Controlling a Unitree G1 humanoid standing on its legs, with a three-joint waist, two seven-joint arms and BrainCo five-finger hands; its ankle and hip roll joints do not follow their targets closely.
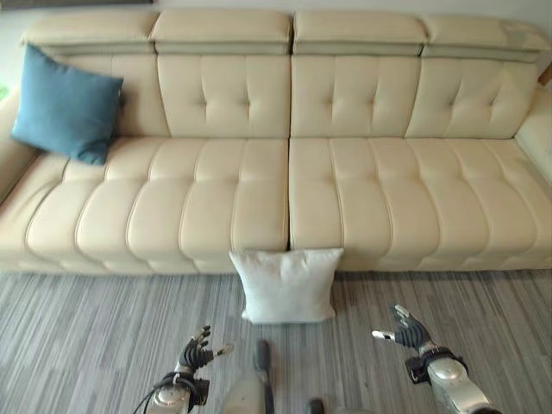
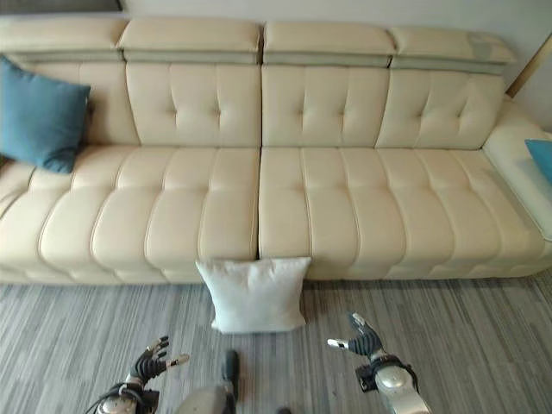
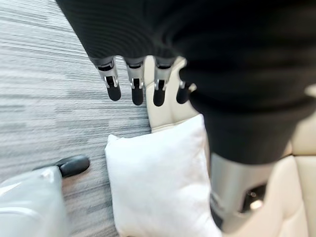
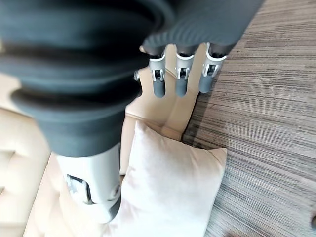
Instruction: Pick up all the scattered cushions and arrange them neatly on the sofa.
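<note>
On the striped grey floor (image 1: 103,328), a white cushion (image 1: 287,285) stands upright, leaning against the front of the cream sofa (image 1: 285,198) right where its two middle seats meet. A blue cushion (image 1: 65,105) rests against the backrest at the sofa's left end, tilted on one corner. At the far right end, the edge of another blue cushion (image 2: 542,157) lies on the sofa's side section. Both hands hover high over the floor, one on each side of the white cushion and apart from it. Left hand (image 1: 197,350) sits near the cushion's left side, its fingers (image 3: 134,89) straight and spread, holding nothing. Right hand (image 1: 405,329) sits off the cushion's right side, its fingers (image 4: 180,78) likewise straight and empty.
</note>
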